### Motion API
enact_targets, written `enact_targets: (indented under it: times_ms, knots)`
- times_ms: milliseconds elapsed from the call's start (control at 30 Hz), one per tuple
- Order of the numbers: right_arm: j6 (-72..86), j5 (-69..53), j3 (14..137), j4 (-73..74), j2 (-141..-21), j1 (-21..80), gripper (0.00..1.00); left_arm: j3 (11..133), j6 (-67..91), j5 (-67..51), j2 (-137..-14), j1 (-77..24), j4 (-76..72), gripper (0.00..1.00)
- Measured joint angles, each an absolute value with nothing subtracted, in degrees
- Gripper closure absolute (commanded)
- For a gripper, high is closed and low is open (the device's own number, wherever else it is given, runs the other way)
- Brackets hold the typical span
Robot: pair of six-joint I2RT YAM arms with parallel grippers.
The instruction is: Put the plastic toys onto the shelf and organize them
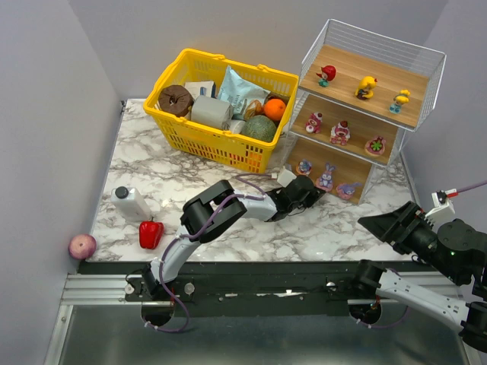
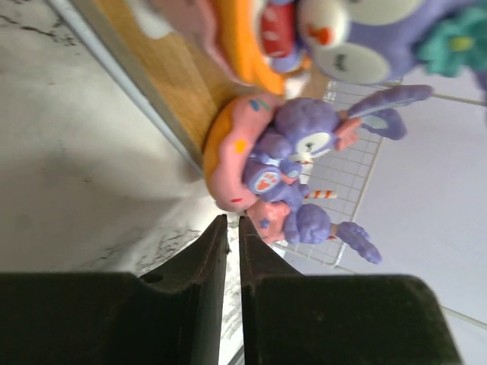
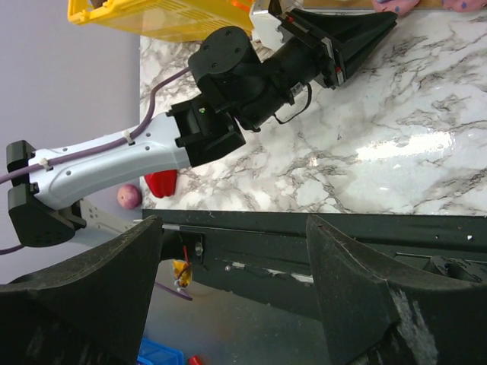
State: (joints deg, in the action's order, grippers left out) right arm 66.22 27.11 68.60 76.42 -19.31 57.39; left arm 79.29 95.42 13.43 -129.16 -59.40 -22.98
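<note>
Robot lab test cell. Two robot arms, left arm (image 1: 221,213) and right arm (image 1: 437,247), bolted to metal rail (image 1: 99,287) at near edge of table (image 1: 144,163). Purple cable (image 3: 154,97) strung loose along left arm. Plain grey walls (image 1: 46,114) box table in on three sides. Marble-look tabletop laid out like staged set: yellow basket (image 1: 221,148) of play food, wire shelf (image 1: 346,72) with toy figures (image 1: 340,133) in rows, red pepper (image 1: 151,234), white bottle (image 1: 131,203). Bare metal sheet (image 1: 266,342) below rail.

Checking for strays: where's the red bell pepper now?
Top view: the glossy red bell pepper lies at the marble table's near-left corner, beside the small white plastic bottle.
</note>
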Motion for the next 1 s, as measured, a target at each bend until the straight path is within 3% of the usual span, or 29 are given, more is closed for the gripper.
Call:
enact_targets:
  times_ms: [733, 800, 833, 933, 1000]
  knots:
    - [67.4, 27.11, 68.42, 76.4, -17.74, 57.36, 0.18, 82.98, 96.95, 13.5, -131.79, -59.33, -20.4, 0.83]
    - [67.48, 27.11, 68.16, 76.42, -17.72, 57.36, 0.17, 82.15, 96.42, 13.5, -131.57, -59.31, -19.94, 0.76]
    - [67.48, 27.11, 68.01, 76.4, -17.72, 57.36, 0.16, 81.45, 95.5, 13.43, -131.2, -59.31, -19.44, 0.62]
    - [67.48, 27.14, 67.85, 76.4, -17.72, 57.36, 0.13, 78.91, 91.77, 12.99, -128.33, -59.42, -17.39, 0.34]
    - [67.48, 27.18, 67.88, 76.4, -17.76, 57.36, 0.09, 75.5, 88.05, 12.86, -123.24, -59.61, -14.0, 0.23]
